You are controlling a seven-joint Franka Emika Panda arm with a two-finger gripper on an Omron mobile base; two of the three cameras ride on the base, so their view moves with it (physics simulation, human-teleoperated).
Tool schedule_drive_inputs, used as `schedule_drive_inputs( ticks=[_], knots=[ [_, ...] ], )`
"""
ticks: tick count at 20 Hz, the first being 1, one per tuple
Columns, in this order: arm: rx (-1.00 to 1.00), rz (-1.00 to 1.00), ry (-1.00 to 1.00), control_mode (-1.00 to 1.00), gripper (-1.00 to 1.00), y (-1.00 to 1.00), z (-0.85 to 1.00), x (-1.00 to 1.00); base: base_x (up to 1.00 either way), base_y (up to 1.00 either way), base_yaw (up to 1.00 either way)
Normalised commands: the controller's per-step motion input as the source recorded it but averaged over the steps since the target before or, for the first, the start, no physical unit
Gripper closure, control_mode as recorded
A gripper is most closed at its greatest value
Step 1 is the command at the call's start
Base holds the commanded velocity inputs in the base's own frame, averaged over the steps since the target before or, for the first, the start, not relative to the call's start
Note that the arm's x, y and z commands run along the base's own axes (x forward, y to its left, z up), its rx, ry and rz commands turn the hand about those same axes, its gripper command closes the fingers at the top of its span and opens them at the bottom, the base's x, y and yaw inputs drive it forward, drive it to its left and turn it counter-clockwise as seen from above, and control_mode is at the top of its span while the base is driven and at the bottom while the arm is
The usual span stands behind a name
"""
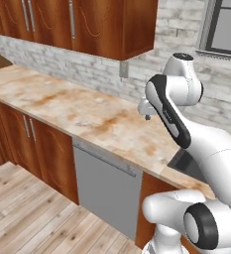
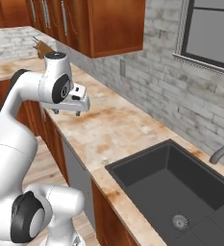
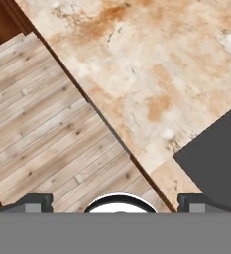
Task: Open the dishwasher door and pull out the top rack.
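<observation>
Grey dishwasher door (image 1: 107, 191) sitting shut under the marbled worktop (image 1: 82, 111), beside the wooden cabinet doors (image 1: 35, 144). Hovering above that worktop with fingers spread wide, empty (near the dark sink (image 2: 180, 192)): end effector (image 2: 65, 112).

Grey dishwasher door (image 1: 107, 191), shut upright under counter, bar handle along top

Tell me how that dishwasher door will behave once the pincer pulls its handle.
The dishwasher door looks like a rigid flat metal panel, so it probably swings as one stiff piece, not flexing. It sits shut under the counter. Its bar handle looks smooth, so an open pincer might slip.
</observation>
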Motion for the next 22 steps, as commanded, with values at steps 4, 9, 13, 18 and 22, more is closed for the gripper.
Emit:
schedule_drive_inputs(
  ticks=[4, 9, 13, 18, 22],
  knots=[
    [0.00, 0.00, 0.00, 1.00, -1.00, 0.00, 0.00, 0.00, 0.96, 0.00, 0.18],
    [0.00, 0.00, 0.00, 1.00, -1.00, 0.00, 0.00, 0.00, 0.88, 0.00, 0.17],
    [0.00, 0.00, 0.00, 1.00, -1.00, 0.00, 0.00, 0.00, 0.48, 0.00, 0.10],
    [0.00, 0.00, 0.00, 1.00, -1.00, 0.00, 0.00, 0.00, 0.24, 0.00, 0.02],
    [-0.07, 0.01, 0.03, -1.00, -1.00, 0.05, -0.14, 0.00, 0.00, 0.00, 0.00]
  ],
)
